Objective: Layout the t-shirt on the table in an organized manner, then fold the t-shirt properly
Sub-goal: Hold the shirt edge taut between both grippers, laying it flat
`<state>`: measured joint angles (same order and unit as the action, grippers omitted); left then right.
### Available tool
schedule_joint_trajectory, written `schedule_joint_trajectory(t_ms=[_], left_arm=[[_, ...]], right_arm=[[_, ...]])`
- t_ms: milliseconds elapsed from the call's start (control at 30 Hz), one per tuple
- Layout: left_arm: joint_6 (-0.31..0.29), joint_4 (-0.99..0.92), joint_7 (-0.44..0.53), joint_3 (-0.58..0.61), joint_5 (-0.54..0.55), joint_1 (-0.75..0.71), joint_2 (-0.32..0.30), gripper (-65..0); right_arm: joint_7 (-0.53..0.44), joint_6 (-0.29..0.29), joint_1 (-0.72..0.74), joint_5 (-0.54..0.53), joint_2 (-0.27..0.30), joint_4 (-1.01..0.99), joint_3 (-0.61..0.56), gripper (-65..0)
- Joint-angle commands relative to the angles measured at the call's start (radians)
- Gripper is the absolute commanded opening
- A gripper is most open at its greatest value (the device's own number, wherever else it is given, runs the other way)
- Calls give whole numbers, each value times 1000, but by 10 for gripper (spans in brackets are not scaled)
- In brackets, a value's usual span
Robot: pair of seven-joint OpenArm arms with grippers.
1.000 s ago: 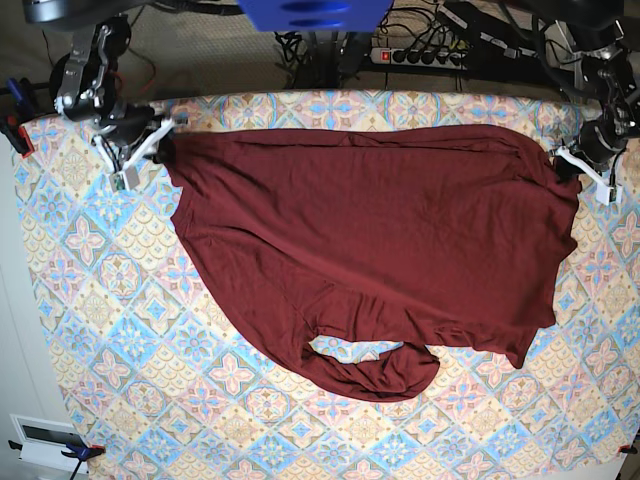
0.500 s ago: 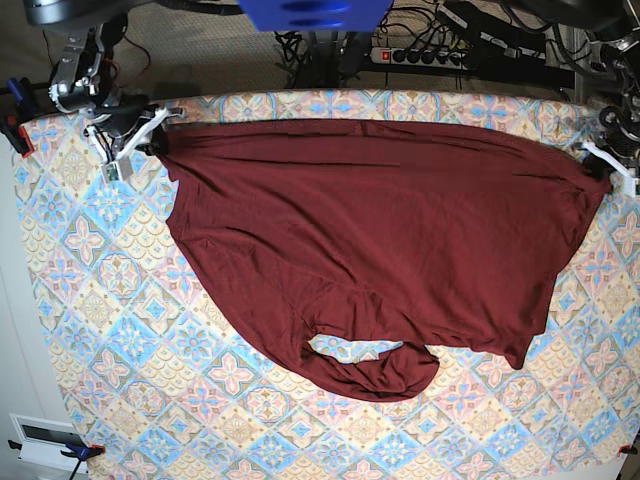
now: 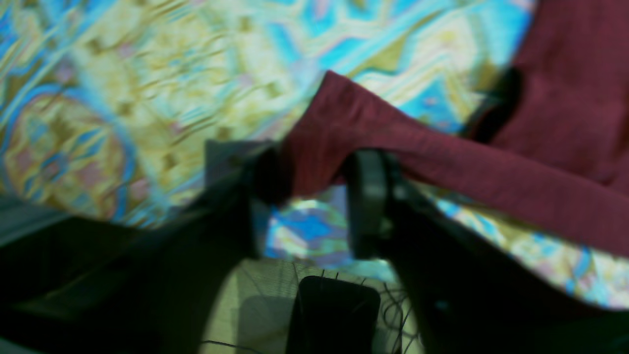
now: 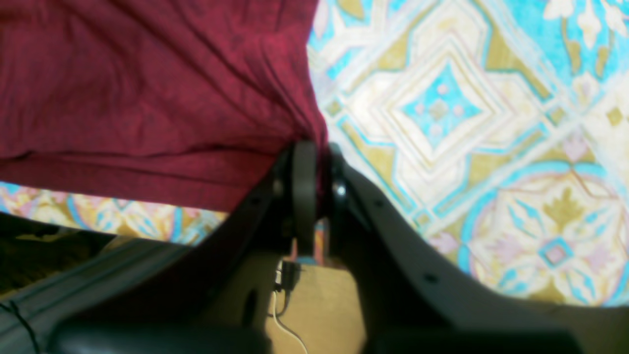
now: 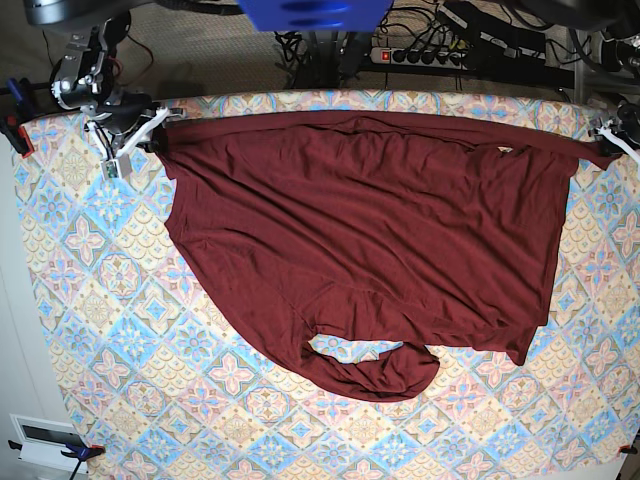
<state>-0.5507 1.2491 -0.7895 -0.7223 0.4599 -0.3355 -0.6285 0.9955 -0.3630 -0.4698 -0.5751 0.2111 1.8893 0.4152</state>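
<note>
The dark maroon t-shirt lies spread on the patterned table, its far edge pulled into a straight line near the back. My right gripper is at the far left corner of the shirt; in the right wrist view, that gripper is shut on a pinch of the t-shirt. My left gripper is at the far right corner. In the left wrist view it stands open, with the shirt's corner draped loosely between the fingertips. The near hem is bunched into a loop.
A power strip and cables lie behind the table's back edge. Red clamps hold the cloth at the left edge, and a white box sits at the near left corner. A blue part hangs over the back centre.
The left gripper moved back and outward, drawing the shirt's far edge straight. The left gripper, shut on the corner before, now has its jaws apart.
</note>
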Motion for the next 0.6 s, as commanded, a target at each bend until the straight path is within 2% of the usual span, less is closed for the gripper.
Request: schedule_joint_trajectory(t_ms=[0,100,267,567], left_arm=[[-13,14,6,-9,3,-3,-29,-332],[-44,48,6,-9,38,-35,-27,-316],[-45,160,6,-10,141,-122,-27,-316],[-44,154,14,-9,119,-124,-21,-375]], right_arm=[[-13,-5,0,-10,4,13,6,-650],[-13,-5,0,-10,0,13,6,-650],[-13,-5,1,-10,-2,13,6,-650],[-14,-5,1,-10,-2,10,6,-650]])
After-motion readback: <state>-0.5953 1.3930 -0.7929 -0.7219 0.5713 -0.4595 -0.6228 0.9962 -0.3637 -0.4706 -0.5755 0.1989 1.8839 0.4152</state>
